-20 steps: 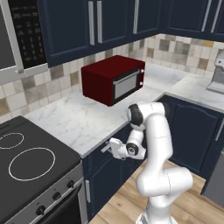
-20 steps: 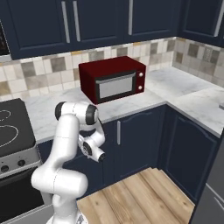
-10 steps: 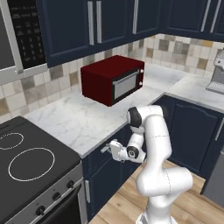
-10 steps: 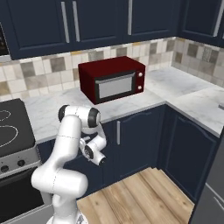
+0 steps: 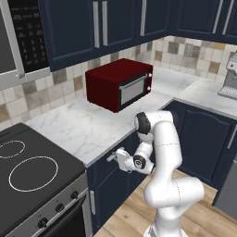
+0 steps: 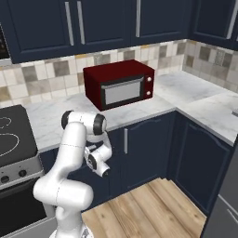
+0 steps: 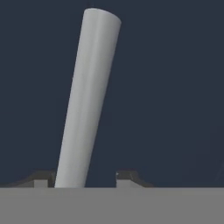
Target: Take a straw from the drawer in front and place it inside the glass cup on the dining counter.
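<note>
The two-finger gripper (image 7: 81, 177) is up against the flat navy-blue drawer front (image 7: 166, 87), w/ the silver bar handle (image 7: 87, 100) running between its dark tips. The left tip looks to touch the bar, the right one stands just apart, so I can't tell if it's clamped yet. From the left base view the hand (image 5: 124, 159) sits just under the white marble counter (image 5: 88, 125) edge. I'd say finish squeezing first, then pull straight out, level, no twisting, or the bar slips. Straw presumably inside; drawer looks unopened.
</note>
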